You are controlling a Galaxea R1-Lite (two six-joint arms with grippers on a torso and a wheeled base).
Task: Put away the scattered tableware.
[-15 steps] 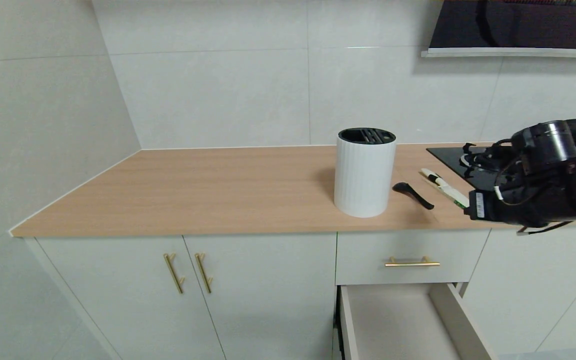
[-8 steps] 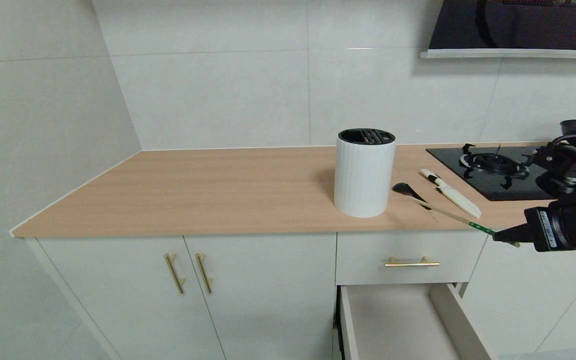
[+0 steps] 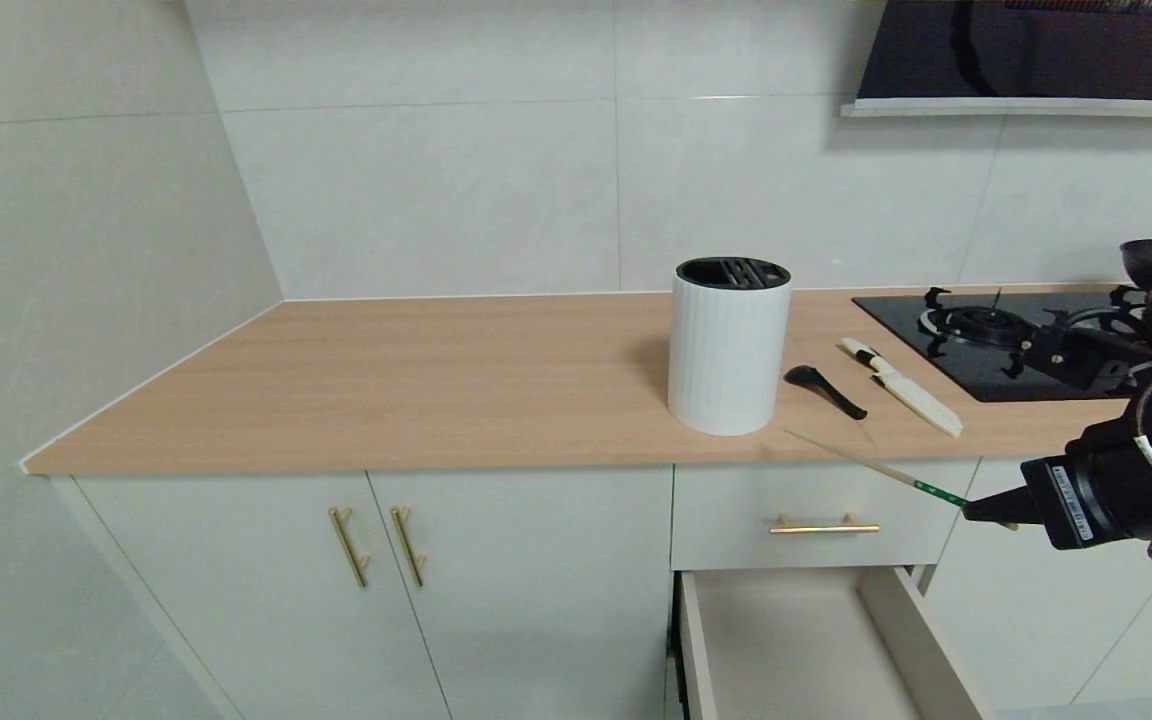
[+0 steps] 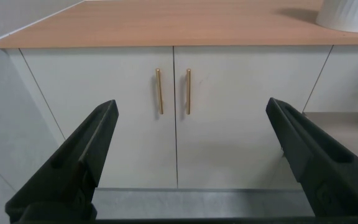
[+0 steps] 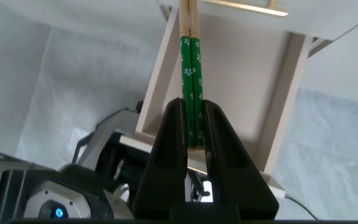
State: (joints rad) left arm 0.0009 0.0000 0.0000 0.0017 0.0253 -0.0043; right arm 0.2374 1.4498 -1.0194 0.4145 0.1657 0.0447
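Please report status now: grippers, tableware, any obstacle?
Right gripper shut on chopsticks, near the open drawer. Left gripper open, facing cabinet doors. Black spoon and knife on the counter. No obstacle seen.

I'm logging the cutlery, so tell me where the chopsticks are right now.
In the head view, the chopsticks are on the right, clamped in the right claw above the open drawer, tips toward the white holder.
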